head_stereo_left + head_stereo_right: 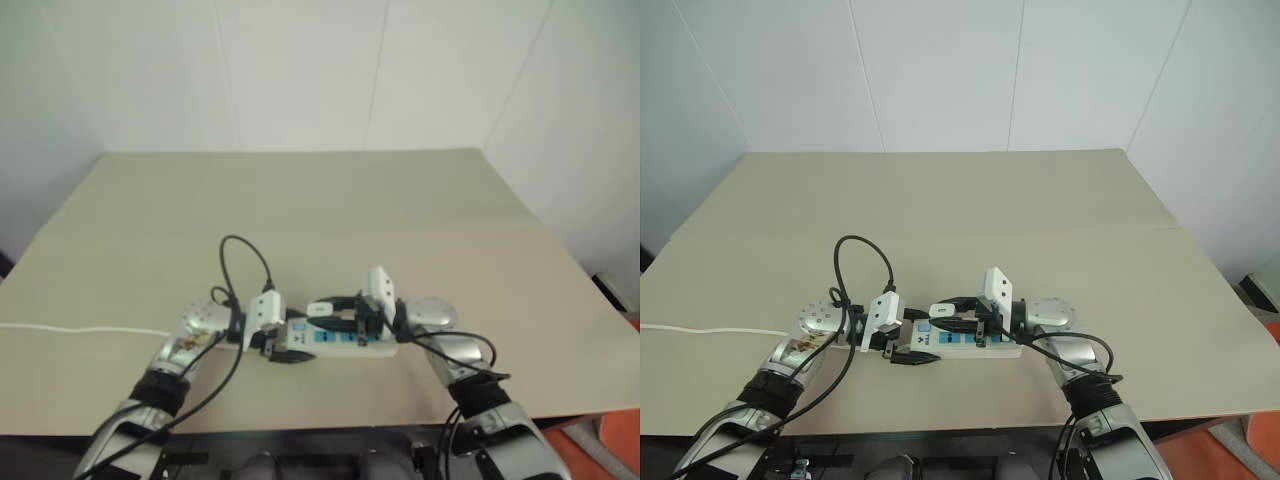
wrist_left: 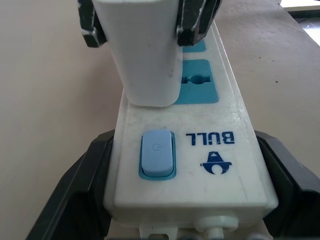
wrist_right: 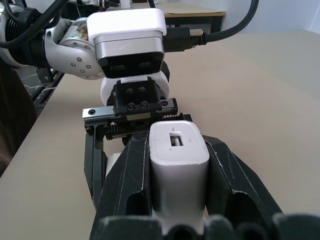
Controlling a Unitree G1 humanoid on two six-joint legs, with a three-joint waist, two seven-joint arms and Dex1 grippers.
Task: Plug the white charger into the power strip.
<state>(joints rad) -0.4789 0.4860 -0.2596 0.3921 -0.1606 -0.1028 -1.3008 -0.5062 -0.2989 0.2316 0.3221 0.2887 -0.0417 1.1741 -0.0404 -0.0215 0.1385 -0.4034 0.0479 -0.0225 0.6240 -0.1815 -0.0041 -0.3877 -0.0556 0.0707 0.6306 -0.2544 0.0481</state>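
Observation:
The power strip (image 1: 345, 344) lies flat on the beige table near its front edge, with blue socket panels (image 2: 200, 89) and a blue switch (image 2: 157, 155). My left gripper (image 1: 284, 346) is shut on the strip's switch end, one black finger (image 2: 75, 195) on each long side. The white charger (image 2: 145, 50) stands over the socket nearest the switch, and my right gripper (image 3: 177, 145) is shut on it from the right. The charger's lower end meets the strip's face. Its prongs are hidden.
The strip's thin white cord (image 1: 80, 329) runs left across the table (image 1: 320, 210) to its edge. Black cables (image 1: 245, 252) loop above my left wrist. An orange object (image 1: 610, 440) sits below the table's front right corner. White walls stand behind.

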